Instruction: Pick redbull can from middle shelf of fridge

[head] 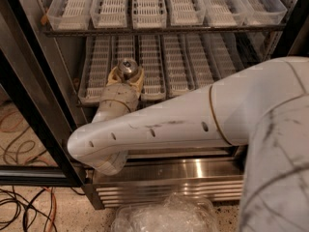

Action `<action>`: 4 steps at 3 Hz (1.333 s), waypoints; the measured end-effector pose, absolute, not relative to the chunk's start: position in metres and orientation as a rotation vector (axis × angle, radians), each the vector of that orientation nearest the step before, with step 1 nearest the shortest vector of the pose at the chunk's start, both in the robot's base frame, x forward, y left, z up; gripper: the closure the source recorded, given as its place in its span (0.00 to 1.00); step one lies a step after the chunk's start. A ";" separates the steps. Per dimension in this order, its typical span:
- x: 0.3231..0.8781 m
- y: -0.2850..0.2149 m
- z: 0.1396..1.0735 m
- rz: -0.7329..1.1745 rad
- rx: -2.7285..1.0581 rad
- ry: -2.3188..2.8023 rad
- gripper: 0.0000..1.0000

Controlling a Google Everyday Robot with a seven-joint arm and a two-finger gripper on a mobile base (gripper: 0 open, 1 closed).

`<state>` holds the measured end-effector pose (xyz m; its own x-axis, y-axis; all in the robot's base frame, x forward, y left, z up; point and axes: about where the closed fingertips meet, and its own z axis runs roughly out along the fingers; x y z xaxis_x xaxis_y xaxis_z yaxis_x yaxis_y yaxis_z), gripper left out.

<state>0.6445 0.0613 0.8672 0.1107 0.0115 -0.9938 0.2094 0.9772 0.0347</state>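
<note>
The redbull can (127,67), slim with a shiny silver top and pull tab, sits between the tan fingers (114,74) of my gripper (126,75). The gripper is shut on the can, above the second lane tray from the left of the middle shelf (193,66). The can leans toward the camera, so its top faces me. My white arm (159,129) reaches in from the right, into the fridge (164,173) with its stainless steel base.
An upper rack (159,8) of clear-white slotted trays hangs just above. The black door frame (29,105) stands at the left. Cables (24,207) lie on the floor at the lower left. A clear plastic bag (164,216) lies below the fridge base.
</note>
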 end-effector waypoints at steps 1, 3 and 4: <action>0.627 0.051 0.895 -0.034 0.140 1.414 1.00; 0.580 0.039 0.954 0.249 0.012 1.351 1.00; 0.554 0.041 0.961 0.395 -0.081 1.371 1.00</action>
